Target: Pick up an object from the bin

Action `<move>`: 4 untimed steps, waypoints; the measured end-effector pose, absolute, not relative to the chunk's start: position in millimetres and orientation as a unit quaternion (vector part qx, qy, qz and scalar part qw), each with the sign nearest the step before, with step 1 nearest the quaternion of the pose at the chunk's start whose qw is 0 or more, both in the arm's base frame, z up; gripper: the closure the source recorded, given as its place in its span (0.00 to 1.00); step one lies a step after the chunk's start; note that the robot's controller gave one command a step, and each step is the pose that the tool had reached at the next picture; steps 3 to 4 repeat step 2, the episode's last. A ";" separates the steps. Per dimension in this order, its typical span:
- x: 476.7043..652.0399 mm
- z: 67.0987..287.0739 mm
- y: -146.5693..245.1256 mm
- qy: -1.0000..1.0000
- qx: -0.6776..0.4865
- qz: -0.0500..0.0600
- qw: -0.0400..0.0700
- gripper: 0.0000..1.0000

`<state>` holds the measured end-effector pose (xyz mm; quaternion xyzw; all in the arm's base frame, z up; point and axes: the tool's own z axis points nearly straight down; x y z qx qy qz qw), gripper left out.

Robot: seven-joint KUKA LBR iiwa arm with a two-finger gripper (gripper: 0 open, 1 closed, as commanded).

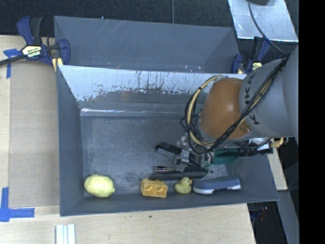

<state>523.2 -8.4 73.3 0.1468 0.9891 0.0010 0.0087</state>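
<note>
My gripper (159, 159) hangs low over the front middle of the bin floor, its two dark fingers pointing left and spread open with only bare floor between them. Just in front of the lower finger lie a small yellow rubber duck (183, 186) and an orange-yellow block (154, 188), both against the front wall. To the duck's right lies a blue and white shoe-shaped thing (216, 185). A green thing (226, 156) shows partly from under the arm, behind the gripper.
A yellow-green lemon-like ball (99, 185) rests in the front left corner. The arm with its orange cover and cables fills the bin's right side. The left and back of the floor hold nothing.
</note>
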 end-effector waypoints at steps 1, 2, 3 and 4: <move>522.5 83.9 -8.8 0.989 0.146 0.001 0.009 1.00; 520.6 127.1 -9.2 0.989 0.146 0.000 0.006 1.00; 520.6 127.1 -9.2 0.989 0.146 0.000 0.006 1.00; 520.6 127.1 -9.2 0.989 0.146 0.000 0.006 1.00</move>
